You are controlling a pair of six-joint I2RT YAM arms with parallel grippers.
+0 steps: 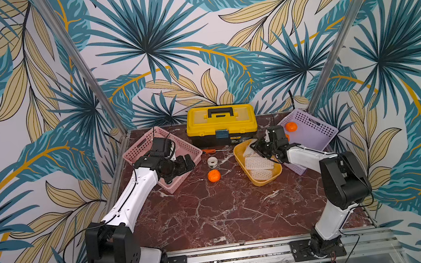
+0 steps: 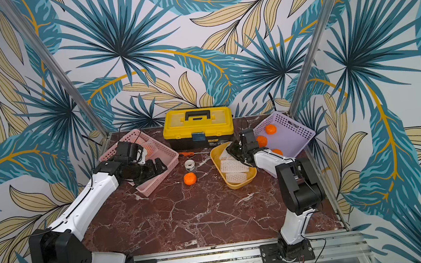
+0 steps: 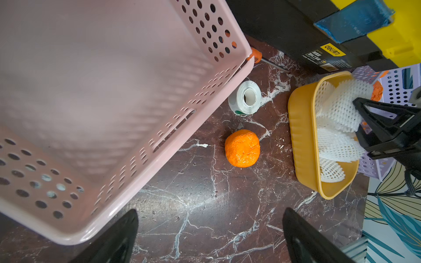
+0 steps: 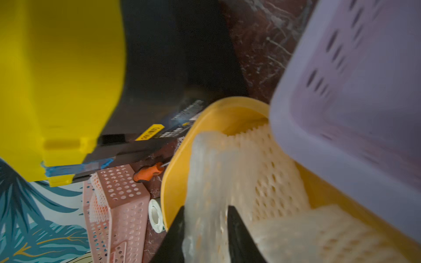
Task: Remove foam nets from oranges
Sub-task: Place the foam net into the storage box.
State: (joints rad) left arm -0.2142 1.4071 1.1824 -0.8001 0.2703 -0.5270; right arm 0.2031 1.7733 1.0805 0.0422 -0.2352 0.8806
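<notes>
- The left claw (image 1: 188,163) is held wide open over the edge of the pink basket (image 1: 139,147) that faces the table's middle. Nothing is gripped between its fingers (image 3: 118,230).
- A bare orange (image 1: 214,176) is found on the marble table (image 1: 214,213) just ahead of the left claw's tips. It lies between the two claws and is touched by neither.
- A roll of white tape (image 1: 211,162) is set just beyond that orange, also ahead of the left claw and apart from it.
- The right claw (image 1: 255,148) is found inside the yellow tray (image 1: 260,183). Its jaws are seen slightly parted with one white foam net (image 4: 207,182) between them. Whether that net is pinched or lies loose cannot be told, the wrist view being blurred.
- More foam nets (image 1: 258,165) are piled flat in the tray, below the right claw and on its near side.
- A purple basket (image 2: 295,138) is placed behind the right claw. Three oranges (image 2: 270,129) without nets are seen in it, one partly hidden by the right arm.
- A netted orange (image 2: 146,148) is seen in a top view behind the left claw's wrist, at the far end of the pink basket.
- An orange-handled screwdriver (image 1: 209,151) is laid beyond the tape, farther off than both claws. It lies in front of the yellow toolbox (image 1: 221,125), which is stood by the back wall.
</notes>
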